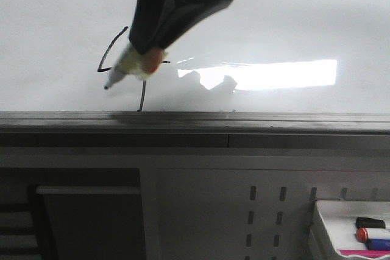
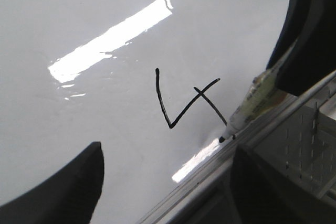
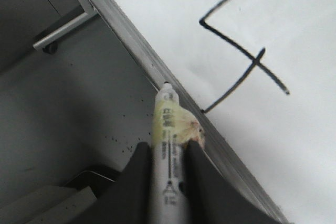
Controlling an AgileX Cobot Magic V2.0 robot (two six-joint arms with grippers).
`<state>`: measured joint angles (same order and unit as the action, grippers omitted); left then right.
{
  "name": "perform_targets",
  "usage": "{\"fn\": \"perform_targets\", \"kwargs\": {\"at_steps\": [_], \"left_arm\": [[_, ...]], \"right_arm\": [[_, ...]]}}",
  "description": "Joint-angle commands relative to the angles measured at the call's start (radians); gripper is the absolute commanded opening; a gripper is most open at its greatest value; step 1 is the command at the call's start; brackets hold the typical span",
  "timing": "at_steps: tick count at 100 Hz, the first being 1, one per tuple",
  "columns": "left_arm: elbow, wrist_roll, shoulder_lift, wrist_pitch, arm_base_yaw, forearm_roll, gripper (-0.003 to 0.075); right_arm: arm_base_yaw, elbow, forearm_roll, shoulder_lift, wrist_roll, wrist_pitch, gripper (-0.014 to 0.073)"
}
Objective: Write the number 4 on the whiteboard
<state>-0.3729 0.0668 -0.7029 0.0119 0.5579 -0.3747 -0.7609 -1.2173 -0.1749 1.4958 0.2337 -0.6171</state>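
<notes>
Nearest the robot, below the whiteboard's grey edge rail (image 1: pixel 195 120), a small white tray (image 1: pixel 329 211) holds spare coloured markers (image 1: pixel 372 234), well apart from the work. Just past the rail, the right gripper (image 1: pixel 148 53) is clamped on a marker (image 1: pixel 129 66), whose body is wrapped in yellowish tape. The marker's tip points down toward the rail, beside the foot of the number's stem; it is off the board: the right wrist view shows the tip out over the rail, not on the white.

Beyond the rail, on the whiteboard (image 1: pixel 292 16), the number 4 (image 2: pixel 186 100) looks complete: slanted stroke, crossbar and a stem that runs down to the rail. A bright glare patch (image 1: pixel 268 74) lies just beside it.

The left gripper (image 2: pixel 163 182) hangs near the board with its fingers apart, holding nothing.

The step in hand appears to be moving the marker away from the finished number. To do it well, keep the marker clear of the board, so no stray tail is added at the rail, and keep the grip firm so the pen does not twist.
</notes>
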Motion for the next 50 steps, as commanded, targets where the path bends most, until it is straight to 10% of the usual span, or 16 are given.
{"fn": "perform_targets", "kwargs": {"at_steps": [1,50], "left_arm": [[-0.028,0.009,-0.053,0.141,0.013,-0.049,0.0471],[-0.076,0.009,-0.418,0.375,0.093,-0.207,0.0298]], "right_arm": [[-0.012,-0.063,0.003,-0.06,0.002,0.028,-0.0064],[-0.113,-0.157,0.05,-0.064,0.002,-0.211,-0.0064]]}}
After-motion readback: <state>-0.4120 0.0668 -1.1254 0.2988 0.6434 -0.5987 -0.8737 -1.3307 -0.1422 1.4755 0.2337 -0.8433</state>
